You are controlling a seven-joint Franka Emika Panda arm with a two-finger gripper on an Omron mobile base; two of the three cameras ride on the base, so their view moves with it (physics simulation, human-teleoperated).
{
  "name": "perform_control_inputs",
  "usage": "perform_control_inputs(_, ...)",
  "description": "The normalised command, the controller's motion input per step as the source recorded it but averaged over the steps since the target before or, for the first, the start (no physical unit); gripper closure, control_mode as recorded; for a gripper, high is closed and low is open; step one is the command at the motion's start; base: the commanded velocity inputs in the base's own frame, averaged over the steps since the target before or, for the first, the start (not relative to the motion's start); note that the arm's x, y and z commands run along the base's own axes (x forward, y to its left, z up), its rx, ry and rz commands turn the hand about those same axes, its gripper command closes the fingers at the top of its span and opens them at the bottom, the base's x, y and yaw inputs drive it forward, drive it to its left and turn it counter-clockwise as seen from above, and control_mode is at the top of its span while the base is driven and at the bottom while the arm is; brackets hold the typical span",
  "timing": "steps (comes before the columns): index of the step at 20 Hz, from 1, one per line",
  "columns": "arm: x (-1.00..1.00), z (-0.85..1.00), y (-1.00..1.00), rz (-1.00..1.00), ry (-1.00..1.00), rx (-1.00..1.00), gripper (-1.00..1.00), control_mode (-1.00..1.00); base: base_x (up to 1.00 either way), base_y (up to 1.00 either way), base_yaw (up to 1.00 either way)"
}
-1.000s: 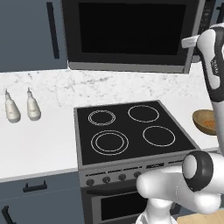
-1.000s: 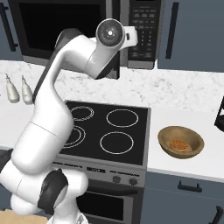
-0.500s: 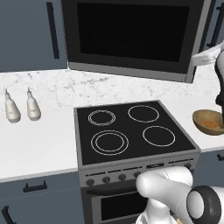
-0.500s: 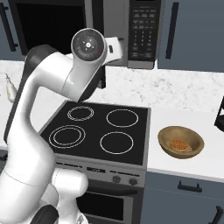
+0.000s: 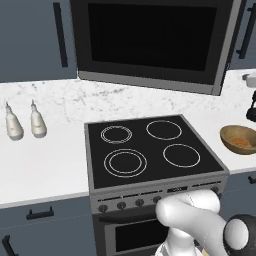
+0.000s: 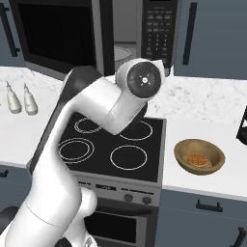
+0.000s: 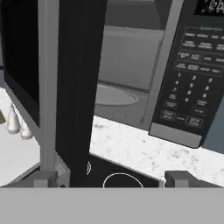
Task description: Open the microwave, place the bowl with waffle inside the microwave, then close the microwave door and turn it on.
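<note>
The microwave (image 6: 144,34) hangs above the stove, and its microwave door (image 6: 58,41) stands swung out to the left, with the cavity and glass turntable (image 7: 114,95) showing. From the left base view the door (image 5: 147,45) faces me with its black glass. In the hand view my gripper (image 7: 113,179) is open, its fingertips (image 7: 46,178) wide apart, close in front of the door's free edge (image 7: 78,96) and holding nothing. The brown bowl (image 6: 199,157) with the waffle (image 6: 197,159) rests on the counter right of the stove, also in the left base view as bowl (image 5: 241,139).
The black stove top (image 6: 120,144) lies under the microwave. Two pale bottles (image 5: 22,122) stand on the white counter (image 5: 45,160) at left. A dark appliance (image 6: 242,123) sits at the far right. The button panel (image 7: 190,83) is right of the cavity. My arm (image 6: 96,125) rises over the stove.
The door has swung further open to the left with my hand. My jaws, which were closed on the door edge, have spread wide. The bowl has not moved.
</note>
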Motion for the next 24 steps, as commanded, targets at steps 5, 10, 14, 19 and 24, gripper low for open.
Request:
perform_control_inputs(5,0.99,-0.53,-0.66,0.38,-0.16,0.15,-1.00,-1.00,0.00,0.00,0.00)
perform_control_inputs(10,0.74,-0.48,-0.15,0.50,-0.38,0.05,-1.00,-1.00,0.00,0.00,0.00)
perform_control_inputs(14,0.58,0.01,0.00,0.40,-0.41,-0.13,-1.00,-1.00,0.00,0.00,0.00)
perform_control_inputs(19,0.21,0.20,0.06,0.22,-0.42,-0.33,-1.00,-1.00,0.00,0.00,0.00)
perform_control_inputs(24,0.20,0.00,0.40,0.17,-0.36,-0.39,-1.00,-1.00,0.00,0.00,0.00)
